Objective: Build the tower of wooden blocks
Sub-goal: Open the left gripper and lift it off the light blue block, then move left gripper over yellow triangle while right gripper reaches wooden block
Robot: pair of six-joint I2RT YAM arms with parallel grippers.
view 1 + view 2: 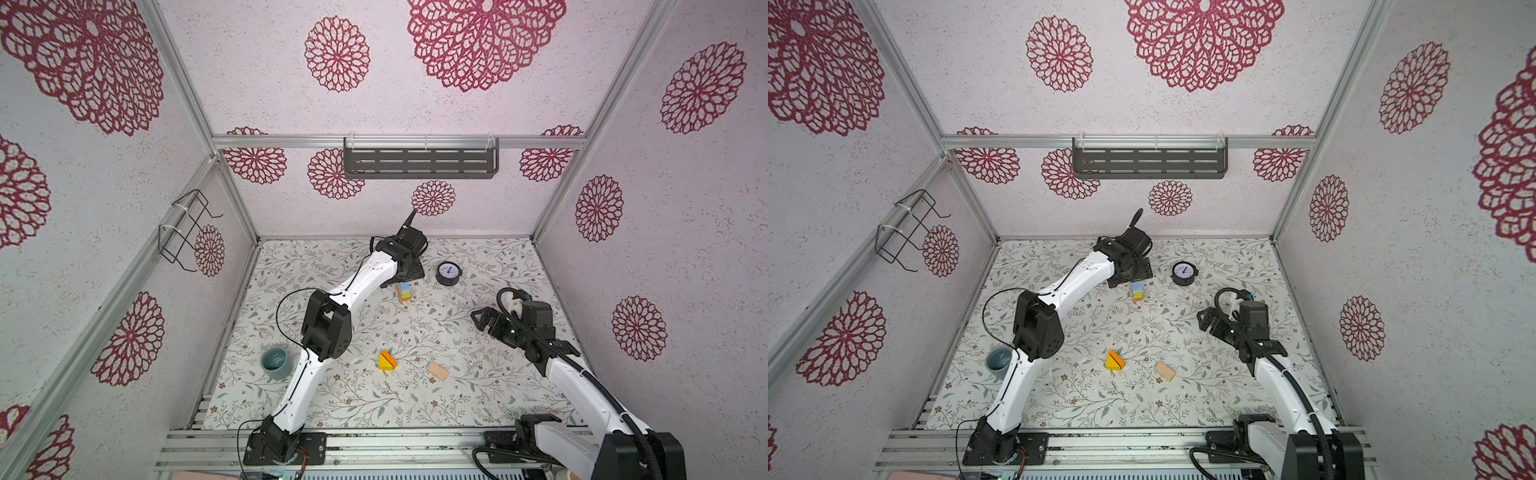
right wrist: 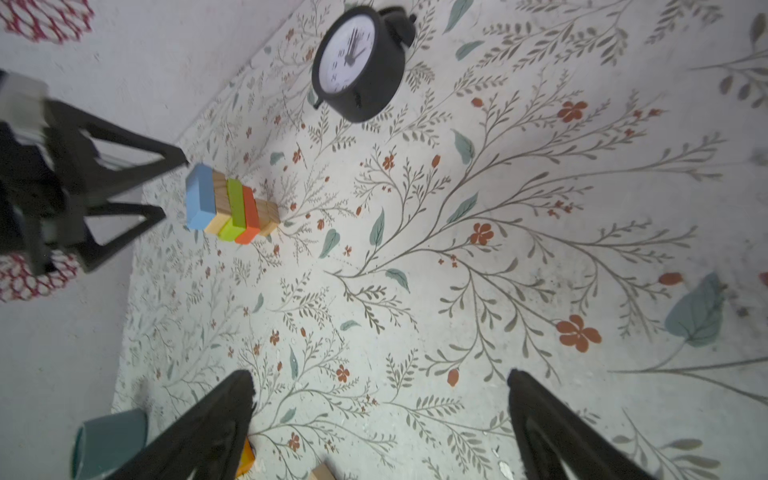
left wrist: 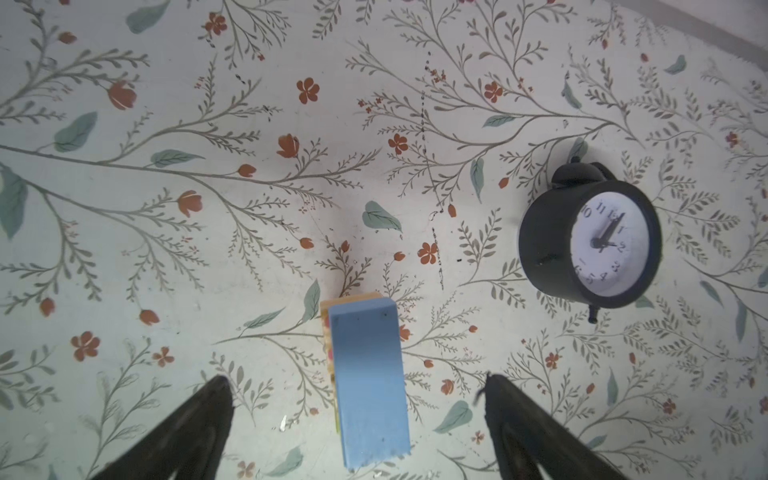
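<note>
The tower (image 1: 404,293) (image 1: 1137,292) is a narrow stack near the back middle of the mat. In the right wrist view it (image 2: 230,205) reads blue on top, then tan, green, orange-red and natural wood at the base. My left gripper (image 3: 359,382) (image 2: 168,185) hangs open just above it. Its fingers stand wide on either side of the blue top block (image 3: 368,374) without touching it. A yellow-orange wedge (image 1: 387,360) (image 1: 1115,360) and a tan brick (image 1: 437,370) (image 1: 1165,371) lie loose near the front. My right gripper (image 1: 478,320) (image 1: 1202,320) (image 2: 380,378) is open and empty over the right side.
A round black clock (image 1: 448,273) (image 3: 590,245) (image 2: 357,62) lies just right of the tower. A teal cup (image 1: 275,362) (image 1: 998,361) stands at the front left beside the left arm. Walls close the mat in at the back and on both sides.
</note>
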